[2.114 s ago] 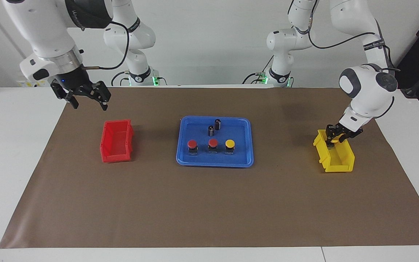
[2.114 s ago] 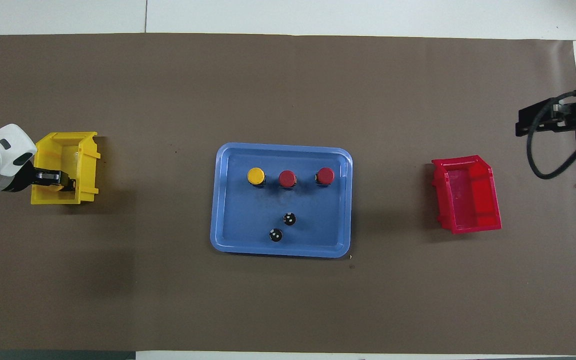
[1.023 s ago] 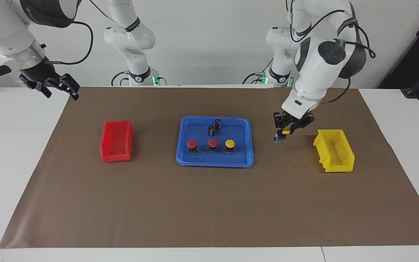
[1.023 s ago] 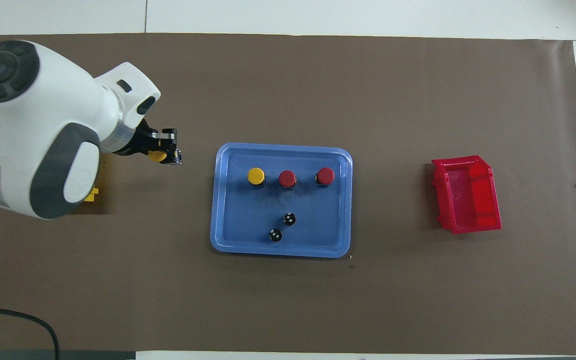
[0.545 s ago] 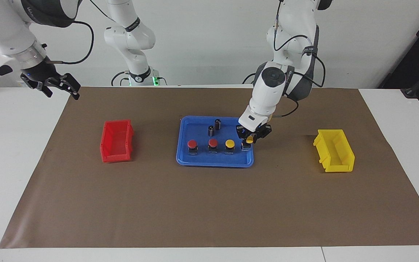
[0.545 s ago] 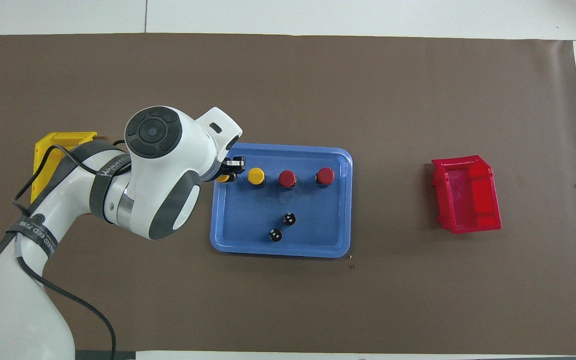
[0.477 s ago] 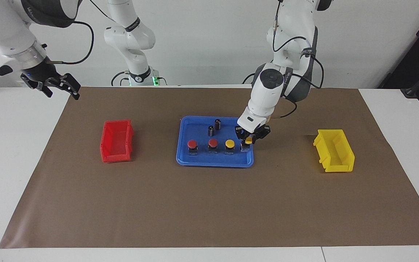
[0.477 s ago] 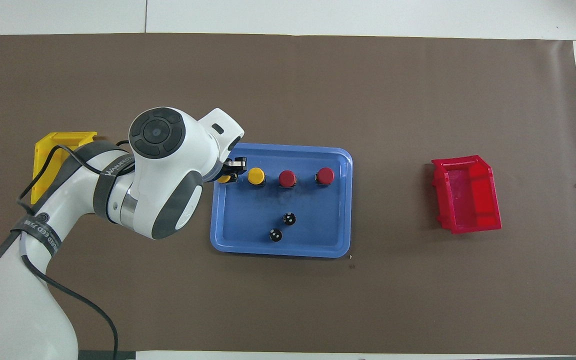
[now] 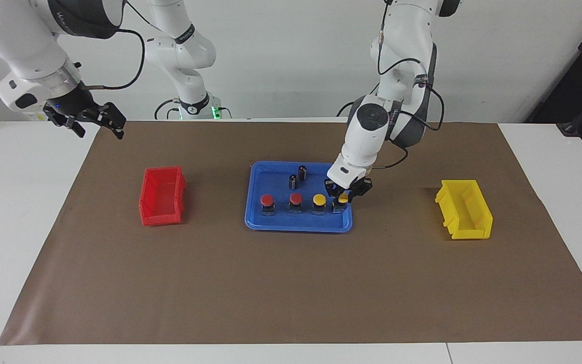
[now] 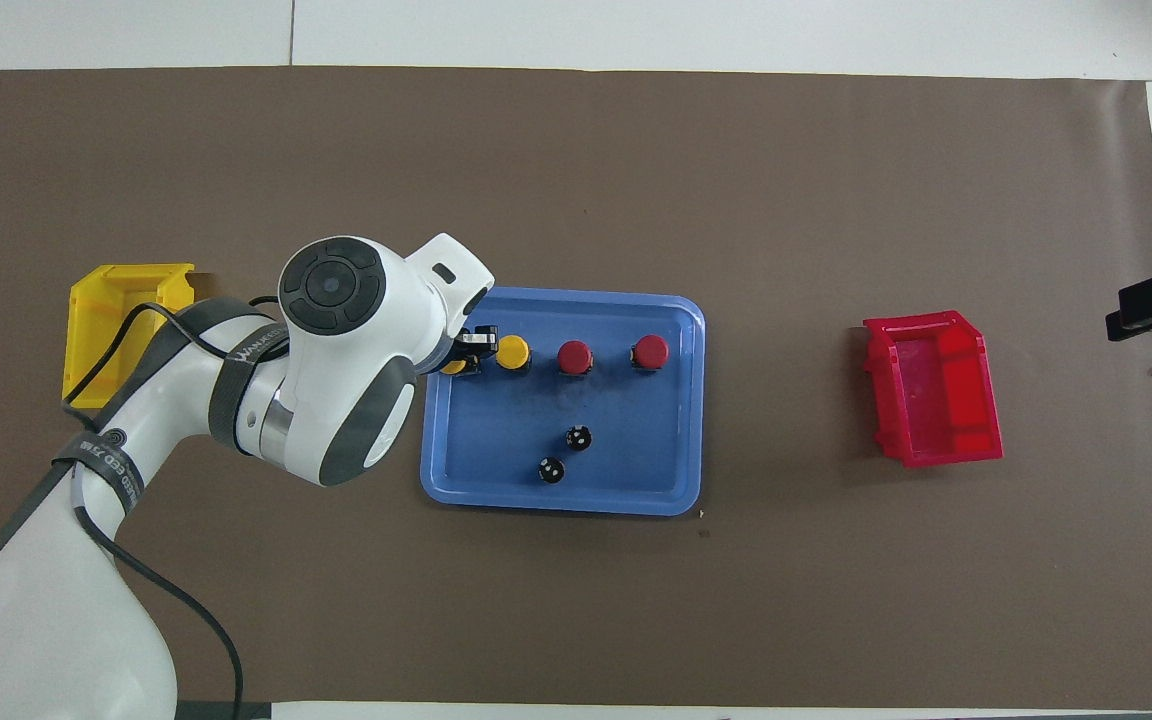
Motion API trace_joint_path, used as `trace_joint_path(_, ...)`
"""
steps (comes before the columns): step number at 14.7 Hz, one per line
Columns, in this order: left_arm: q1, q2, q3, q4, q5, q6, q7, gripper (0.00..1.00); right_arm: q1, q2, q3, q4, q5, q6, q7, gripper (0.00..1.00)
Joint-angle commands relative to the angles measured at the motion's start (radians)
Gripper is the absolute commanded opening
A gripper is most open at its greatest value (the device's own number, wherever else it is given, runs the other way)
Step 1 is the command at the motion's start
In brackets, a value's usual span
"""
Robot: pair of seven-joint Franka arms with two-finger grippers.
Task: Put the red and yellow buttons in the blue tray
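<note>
Blue tray (image 9: 258,223): lay mid-table between the red bin (image 9: 162,196) and the yellow bin (image 9: 465,209), so either arm could reach it
Row in tray: two red buttons (image 9: 267,200) and a yellow button (image 9: 319,200) stood upright, kept apart from the two dark cylinders (image 9: 297,177)
Fourth button (image 9: 342,200): at the row's end toward the yellow bin, down in the tray
Left gripper (image 9: 344,195): fingers around its cap; clamped or letting go, I cannot tell
Right gripper (image 9: 91,117): fingers apart, holding nothing, waited away from the tray

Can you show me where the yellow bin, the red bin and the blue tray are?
yellow bin (image 9: 465,210): facing view, on its inside floor.
red bin (image 9: 162,194): facing view, on its inside floor.
blue tray (image 9: 298,225): facing view, on its rim farthest from the robots.
</note>
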Motion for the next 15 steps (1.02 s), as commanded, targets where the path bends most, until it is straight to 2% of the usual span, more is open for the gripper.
trace_joint_path(1,-0.011,-0.005,0.021,0.04,-0.01,-0.058,-0.002,0.99,0.041,-0.026,0.002,-0.029,-0.001,-0.004,-0.001,1.0)
trace_joint_path(4,0.055,-0.016,0.027,0.146,-0.001,-0.208,0.026,1.0,0.084,-0.025,0.002,-0.028,0.0,-0.004,-0.001,1.0)
trace_joint_path(9,0.241,-0.024,0.028,0.332,0.001,-0.448,0.251,1.0,0.111,-0.025,0.002,-0.028,0.002,-0.004,-0.001,1.0)
trace_joint_path(13,0.371,-0.099,0.028,0.352,0.007,-0.502,0.412,1.0,0.11,-0.025,0.002,-0.028,0.004,-0.004,-0.001,1.0)
trace_joint_path(15,0.406,-0.137,0.035,0.373,0.001,-0.546,0.431,1.0,0.111,-0.025,0.002,-0.028,0.004,-0.004,-0.001,1.0)
